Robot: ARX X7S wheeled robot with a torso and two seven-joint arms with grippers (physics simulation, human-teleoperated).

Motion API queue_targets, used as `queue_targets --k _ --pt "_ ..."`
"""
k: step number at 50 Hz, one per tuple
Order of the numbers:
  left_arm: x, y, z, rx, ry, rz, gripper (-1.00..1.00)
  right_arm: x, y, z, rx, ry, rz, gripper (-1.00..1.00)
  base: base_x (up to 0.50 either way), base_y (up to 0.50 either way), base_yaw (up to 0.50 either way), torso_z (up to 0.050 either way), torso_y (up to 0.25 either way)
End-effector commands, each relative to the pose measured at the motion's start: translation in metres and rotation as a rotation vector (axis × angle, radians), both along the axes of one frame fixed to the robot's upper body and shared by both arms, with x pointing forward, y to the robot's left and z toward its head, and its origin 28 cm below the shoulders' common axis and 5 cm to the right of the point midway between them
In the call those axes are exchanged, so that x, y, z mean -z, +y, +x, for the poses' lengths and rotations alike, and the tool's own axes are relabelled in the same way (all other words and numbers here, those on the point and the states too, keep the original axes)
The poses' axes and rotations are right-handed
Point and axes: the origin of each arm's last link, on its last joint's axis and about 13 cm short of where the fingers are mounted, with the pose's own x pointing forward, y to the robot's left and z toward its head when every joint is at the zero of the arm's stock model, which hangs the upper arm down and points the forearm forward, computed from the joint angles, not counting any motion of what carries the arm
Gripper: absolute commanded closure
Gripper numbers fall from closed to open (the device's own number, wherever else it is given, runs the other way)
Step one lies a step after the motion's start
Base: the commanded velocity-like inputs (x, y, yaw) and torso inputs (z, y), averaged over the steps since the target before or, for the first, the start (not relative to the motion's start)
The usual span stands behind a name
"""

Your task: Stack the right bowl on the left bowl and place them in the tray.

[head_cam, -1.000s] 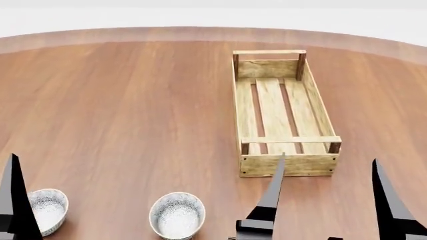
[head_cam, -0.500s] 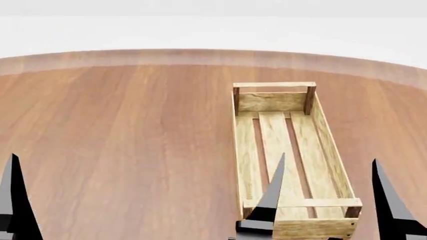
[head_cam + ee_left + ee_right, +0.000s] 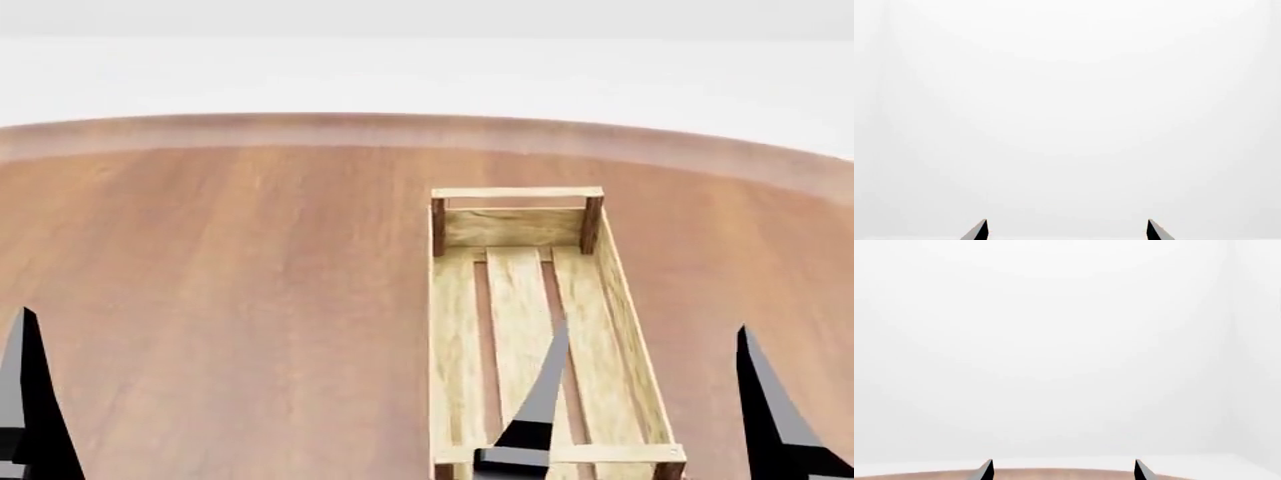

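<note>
The light-wood tray (image 3: 515,194) lies lengthwise on the brown table, right of centre in the head view, and nothing shows in it. Both bowls are out of view. My right gripper (image 3: 654,400) is open and empty, with its left finger (image 3: 545,385) in front of the tray's near end and its right finger past the tray's right side. Of my left gripper, one black finger (image 3: 30,400) shows at the left edge. The left wrist view shows the left gripper (image 3: 1067,231) open against blank white. The right wrist view shows the right gripper (image 3: 1063,471) open above the table's far edge.
The round wooden table (image 3: 240,300) stretches left of the tray, and its far rim (image 3: 267,130) curves across the back. Beyond it is plain white. Nothing else shows on the table.
The head view has moved forward. The two bowls have dropped out of the bottom of the picture, and the tray now sits lower and a little further left. The gripper fingers keep their places.
</note>
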Motion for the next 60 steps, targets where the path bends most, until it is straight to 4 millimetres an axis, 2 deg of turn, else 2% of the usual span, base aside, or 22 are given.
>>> queue_targets --k 1,13,15,17,21,22,60 --pt "0.0002 0.0000 0.0000 0.003 0.004 -0.005 -1.00 -0.0004 -0.0006 -0.0009 -0.008 -0.007 0.016 -1.00 0.00 -0.50 0.00 0.000 0.000" --pt "0.0005 0.0002 0.0007 0.001 0.007 -0.006 -1.00 0.0004 -0.0016 0.0013 0.051 0.009 -0.040 -1.00 0.00 -0.50 0.00 0.000 0.000" --pt "0.0003 0.0004 0.0007 0.000 0.007 -0.007 -1.00 0.0007 -0.0021 0.0039 0.098 0.028 -0.064 -1.00 0.00 0.00 0.00 0.000 0.000" --pt "0.0009 0.0003 0.0007 0.000 0.008 -0.007 -1.00 -0.0002 -0.0021 0.0010 0.041 -0.008 0.005 -1.00 0.00 0.00 0.00 0.000 0.000" --pt "0.0007 0.0008 0.0007 0.000 0.007 -0.008 -1.00 -0.0002 -0.0019 0.0002 0.050 -0.005 -0.044 -1.00 0.00 0.00 0.00 0.000 0.000" --pt "-0.0033 -0.0002 -0.0016 0.027 0.005 -0.056 -1.00 -0.0013 0.0018 -0.0011 0.027 -0.015 -0.069 -1.00 0.00 0.00 0.50 0.000 0.000" --pt "-0.0037 0.0010 -0.0006 0.022 0.009 -0.065 -1.00 0.0000 0.0044 0.0000 0.007 -0.009 -0.071 -1.00 0.00 0.00 0.50 0.000 0.000"
